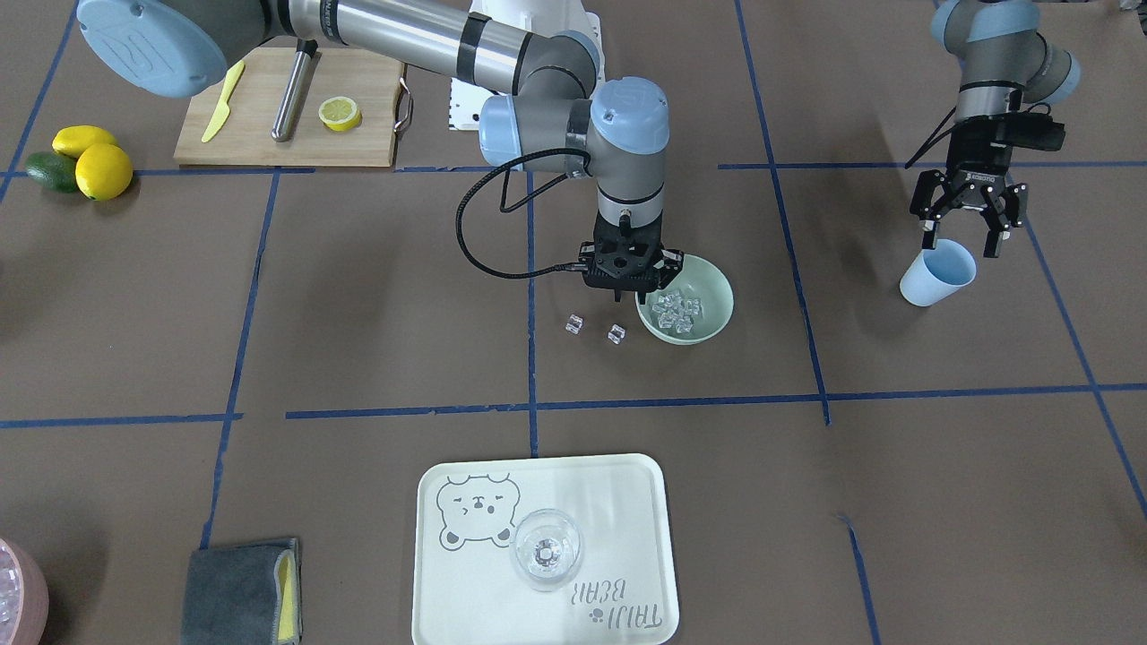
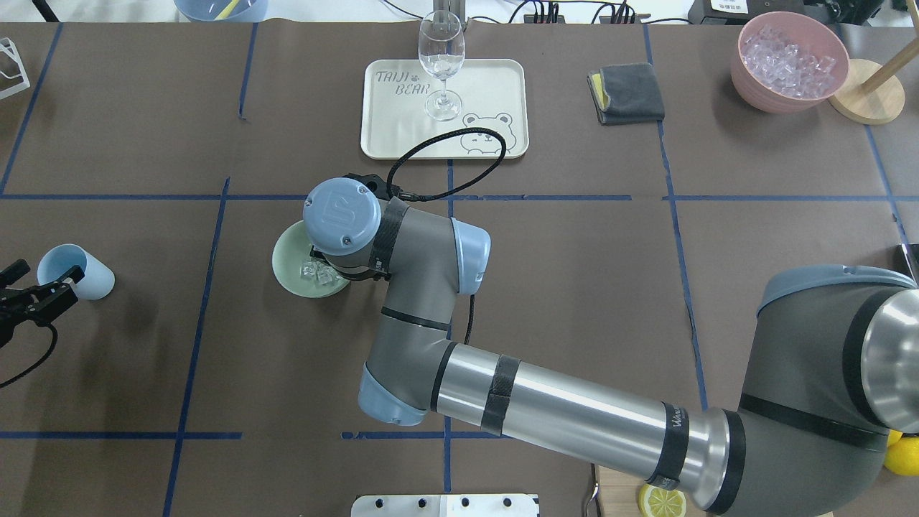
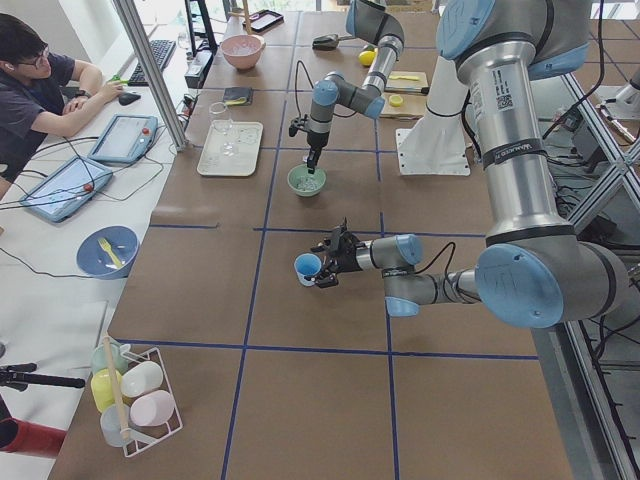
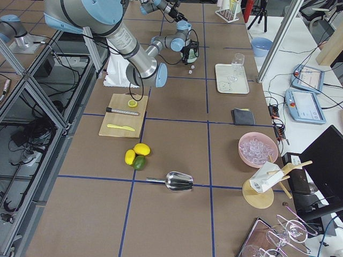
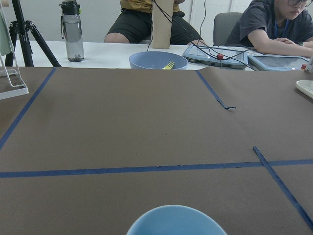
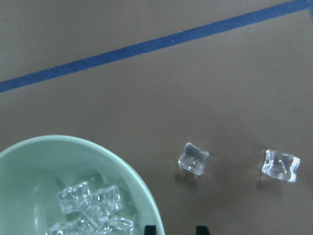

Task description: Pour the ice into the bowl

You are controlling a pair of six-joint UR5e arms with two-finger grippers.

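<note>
The pale mint-green bowl (image 1: 712,300) stands mid-table and holds several clear ice cubes (image 1: 676,309). Two more ice cubes (image 1: 574,324) (image 1: 616,334) lie on the table beside it. My right gripper (image 1: 631,294) points down over the bowl's rim, jaws a little apart and empty. In the right wrist view its fingertips (image 6: 150,229) hang over the bowl's edge (image 6: 39,171), with the loose cubes (image 6: 193,158) (image 6: 279,165) nearby. My left gripper (image 1: 963,244) is open, its fingers either side of the light blue cup (image 1: 938,273), which stands off to the robot's left.
A white tray (image 1: 627,502) with a clear wine glass (image 1: 545,548) stands at the operators' side. A grey cloth (image 1: 242,591) and a pink container of ice (image 2: 786,61) are further along. A cutting board (image 1: 269,134) and lemons (image 1: 103,170) lie near the robot's base.
</note>
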